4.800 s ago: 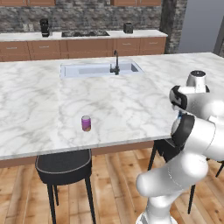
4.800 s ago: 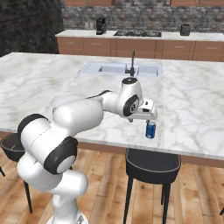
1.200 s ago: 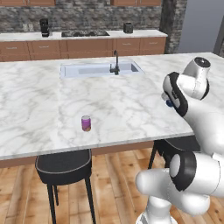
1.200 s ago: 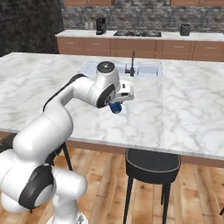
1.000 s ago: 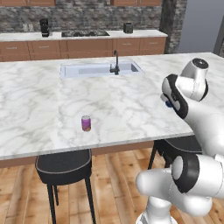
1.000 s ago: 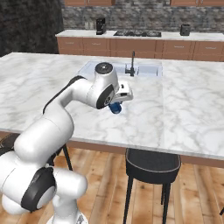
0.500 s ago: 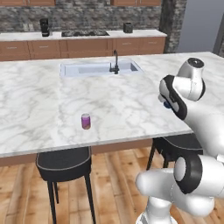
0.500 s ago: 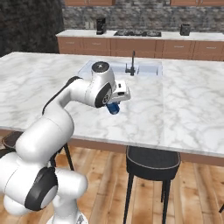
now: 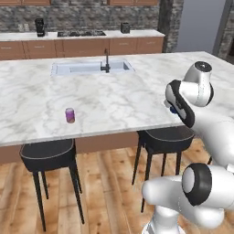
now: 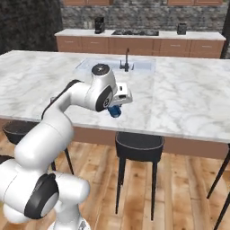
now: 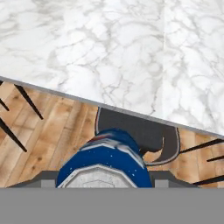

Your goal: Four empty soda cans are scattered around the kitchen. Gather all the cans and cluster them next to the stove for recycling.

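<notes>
A small purple-pink soda can stands upright on the white-grey marble island counter, well apart from what looks like a blue can tucked behind the white arm's wrist.

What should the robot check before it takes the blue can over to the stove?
1. Blue can held in the gripper: ok.
2. Can lifted off the island: ok.
3. Fingers squarely on the can: ok.
4. Stove in sight on the back counter: ok.
5. Free spot beside the stove: ok.
6. Purple can gathered: not ok, it stands on the island.
</notes>
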Controlling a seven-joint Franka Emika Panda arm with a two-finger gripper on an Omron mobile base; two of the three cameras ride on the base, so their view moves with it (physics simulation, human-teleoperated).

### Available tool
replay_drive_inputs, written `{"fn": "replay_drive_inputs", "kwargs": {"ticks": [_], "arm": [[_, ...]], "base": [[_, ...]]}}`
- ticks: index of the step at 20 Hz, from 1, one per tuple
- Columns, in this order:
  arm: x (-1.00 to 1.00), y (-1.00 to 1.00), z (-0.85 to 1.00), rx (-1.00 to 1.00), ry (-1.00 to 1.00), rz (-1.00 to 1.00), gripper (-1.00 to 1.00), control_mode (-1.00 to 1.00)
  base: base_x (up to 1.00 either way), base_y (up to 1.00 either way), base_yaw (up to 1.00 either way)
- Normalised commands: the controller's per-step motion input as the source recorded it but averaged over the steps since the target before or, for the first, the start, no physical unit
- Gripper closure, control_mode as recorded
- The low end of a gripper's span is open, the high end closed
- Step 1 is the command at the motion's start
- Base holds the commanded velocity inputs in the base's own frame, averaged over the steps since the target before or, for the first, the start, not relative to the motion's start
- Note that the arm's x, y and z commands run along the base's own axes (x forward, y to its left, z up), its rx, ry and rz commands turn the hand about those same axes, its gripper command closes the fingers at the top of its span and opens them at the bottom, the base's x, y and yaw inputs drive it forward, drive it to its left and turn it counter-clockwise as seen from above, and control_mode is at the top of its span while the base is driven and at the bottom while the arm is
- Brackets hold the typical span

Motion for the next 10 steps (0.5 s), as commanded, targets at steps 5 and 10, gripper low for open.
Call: {"fn": "replay_drive_inputs", "kwargs": {"ticks": [5,10], "arm": [[0.0,0.0,0.0,0.0,0.0,0.0,1.0,1.0],[0.0,0.0,0.0,0.0,0.0,0.0,1.0,1.0]], "base": [[0.24,-1.0,0.0],[0.32,-1.0,0.0]]}}
